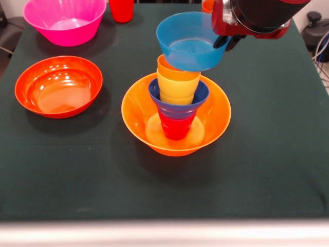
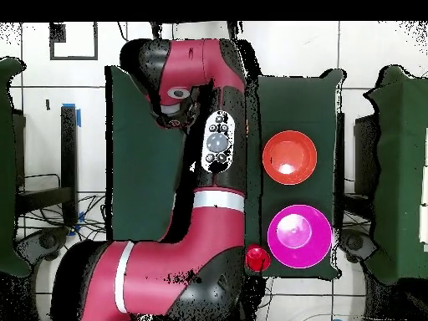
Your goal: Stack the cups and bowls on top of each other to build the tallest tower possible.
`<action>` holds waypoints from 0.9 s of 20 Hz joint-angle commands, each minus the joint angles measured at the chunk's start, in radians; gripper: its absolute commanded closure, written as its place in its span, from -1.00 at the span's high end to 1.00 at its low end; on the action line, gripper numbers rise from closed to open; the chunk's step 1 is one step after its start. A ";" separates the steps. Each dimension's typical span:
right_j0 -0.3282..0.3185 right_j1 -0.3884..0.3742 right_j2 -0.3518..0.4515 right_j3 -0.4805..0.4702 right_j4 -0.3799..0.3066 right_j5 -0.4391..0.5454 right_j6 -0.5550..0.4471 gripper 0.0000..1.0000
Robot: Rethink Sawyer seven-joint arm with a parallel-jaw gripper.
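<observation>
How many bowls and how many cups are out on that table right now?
Bowls: 5 – pink bowl, orange-red bowl, big orange bowl, dark blue bowl, light blue bowl.
Cups: 4 clearly seen – red cup at the far edge, red cup, yellow cup, orange cup.
Total: 9; an orange sliver by the gripper is unclear.

Tower (image 1: pixel 177 110) mid-table, orange-red bowl (image 1: pixel 58 86) left — right side free

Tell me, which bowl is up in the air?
The light blue bowl, tilted at the claw above the tower's cups. The pink and orange-red bowls sit on the table.
</observation>
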 commanded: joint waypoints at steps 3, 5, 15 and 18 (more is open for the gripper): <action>0.026 -0.039 -0.001 0.021 -0.101 -0.006 -0.081 -1.00; 0.024 -0.062 -0.007 0.051 -0.101 -0.023 -0.077 -1.00; 0.001 -0.063 -0.010 0.064 -0.107 -0.053 -0.108 -1.00; 0.000 -0.063 -0.009 0.073 -0.105 -0.062 -0.096 -1.00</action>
